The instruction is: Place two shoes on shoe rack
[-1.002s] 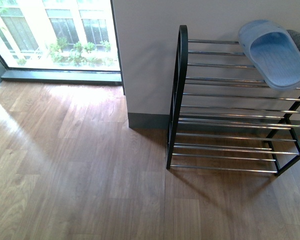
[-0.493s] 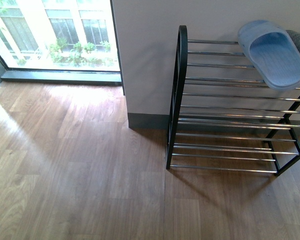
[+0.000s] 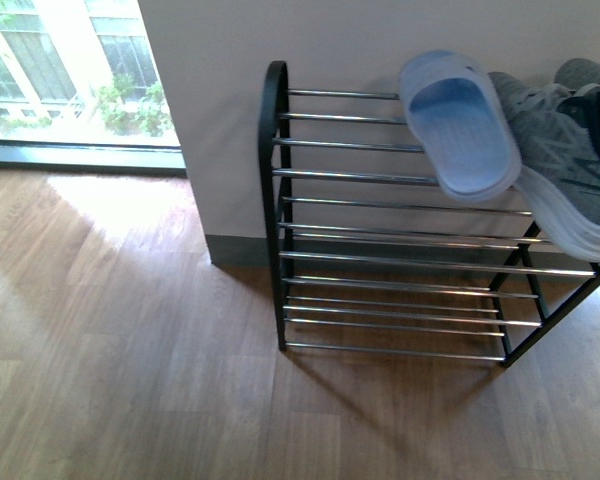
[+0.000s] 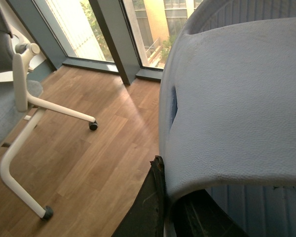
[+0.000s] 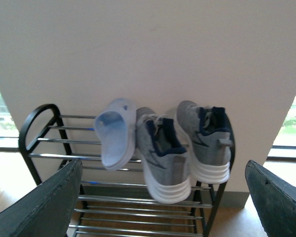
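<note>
The shoe rack (image 3: 380, 230) stands against a pale, smooth wall (image 3: 360, 40) on a floor (image 3: 120, 350) of warm brown wood-grain planks. Its end frame is a black metal hoop with a rounded top, and thin shiny chrome bars run across it in several tiers. On the top tier, toward the rack's right half, lies a pale blue rubber slide (image 3: 458, 125), a smooth moulded shape with one broad strap and a ribbed footbed, its heel hanging out past the front bars. Just beside it on the right sits a grey knit sneaker (image 3: 570, 180) with a thick, grooved white sole, also jutting over the front edge. The right wrist view shows a second grey sneaker (image 5: 206, 140) next to the first, both with dark blue lining and white laces, toes toward the wall.

The right gripper (image 5: 163, 197) hangs spread wide and empty in front of the rack, its two dark, matte fingers (image 5: 44, 202) at either side of that view, well apart.

In the left wrist view a second pale blue slide (image 4: 237, 98) fills most of the picture, its surface finely pebbled and its strap curved. The left gripper (image 4: 170, 207) is clamped on its edge, one dark finger (image 4: 145, 207) pressed against the rubber. Beyond it are floor-length windows (image 4: 79, 24) and the white tubular legs of a wheeled chair (image 4: 24, 138)
</note>
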Action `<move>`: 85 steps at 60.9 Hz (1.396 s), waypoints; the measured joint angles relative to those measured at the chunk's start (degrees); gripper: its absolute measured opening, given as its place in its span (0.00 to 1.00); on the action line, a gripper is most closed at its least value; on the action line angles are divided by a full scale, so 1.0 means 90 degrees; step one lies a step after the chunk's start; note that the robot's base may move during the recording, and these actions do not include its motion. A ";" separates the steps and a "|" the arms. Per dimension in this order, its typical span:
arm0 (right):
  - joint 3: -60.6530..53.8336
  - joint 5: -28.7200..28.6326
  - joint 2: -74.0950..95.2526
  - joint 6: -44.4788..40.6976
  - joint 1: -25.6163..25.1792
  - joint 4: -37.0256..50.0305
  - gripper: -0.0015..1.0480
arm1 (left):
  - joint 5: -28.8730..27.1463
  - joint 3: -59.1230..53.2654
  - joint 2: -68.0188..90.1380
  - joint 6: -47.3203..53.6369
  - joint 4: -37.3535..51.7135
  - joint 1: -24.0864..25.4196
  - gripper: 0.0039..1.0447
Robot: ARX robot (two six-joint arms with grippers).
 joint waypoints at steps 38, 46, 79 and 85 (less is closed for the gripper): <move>0.0000 0.0027 -0.0007 0.0019 0.0007 -0.0005 0.91 | 0.2191 0.3349 0.5994 -0.2200 0.0969 -0.0593 0.02; 0.0000 0.0027 -0.0007 0.0019 0.0007 -0.0005 0.91 | 0.2283 0.4716 0.7419 -0.1948 0.0525 -0.0886 0.02; 0.0000 0.0027 -0.0007 0.0019 0.0007 -0.0005 0.91 | 0.2159 0.8563 1.0431 -0.1498 -0.0848 -0.1894 0.02; 0.0000 0.0027 -0.0007 0.0019 0.0007 -0.0005 0.91 | 0.2183 0.9168 1.0790 -0.1486 -0.1013 -0.2042 0.02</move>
